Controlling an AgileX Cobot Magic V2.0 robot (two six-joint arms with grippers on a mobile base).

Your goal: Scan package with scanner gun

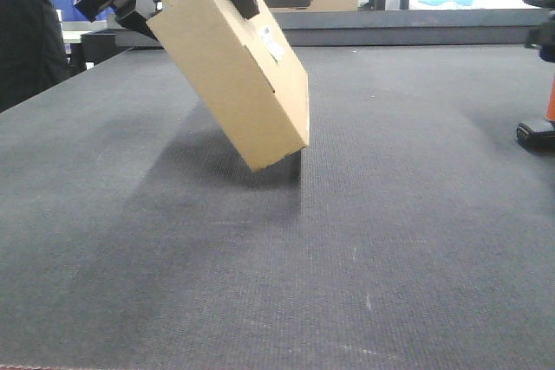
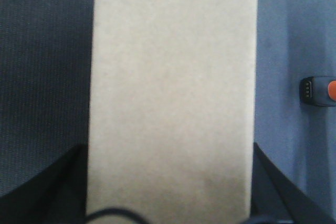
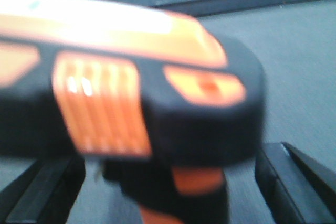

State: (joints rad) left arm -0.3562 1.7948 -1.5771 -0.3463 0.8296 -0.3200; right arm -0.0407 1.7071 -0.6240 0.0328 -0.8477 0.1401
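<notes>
Over the desk [image 1: 390,257], holding the package [image 1: 234,71] tilted, left gripper [image 2: 168,153] clamped across its sides; seems light, stiff. Right gripper [image 3: 170,171] spread astride the scanner gun [image 3: 157,103]; best taken by the orange stem [image 3: 197,181].

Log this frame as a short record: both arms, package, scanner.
left gripper: shut on the package, gripping its upper end
package: tilted, lower corner at or just above the mat, cannot tell which
sticker: white, on the narrow upper face
scanner gun: upright on the mat, at the right edge
right gripper: open, fingers either side of the scanner gun, not gripping it
</notes>
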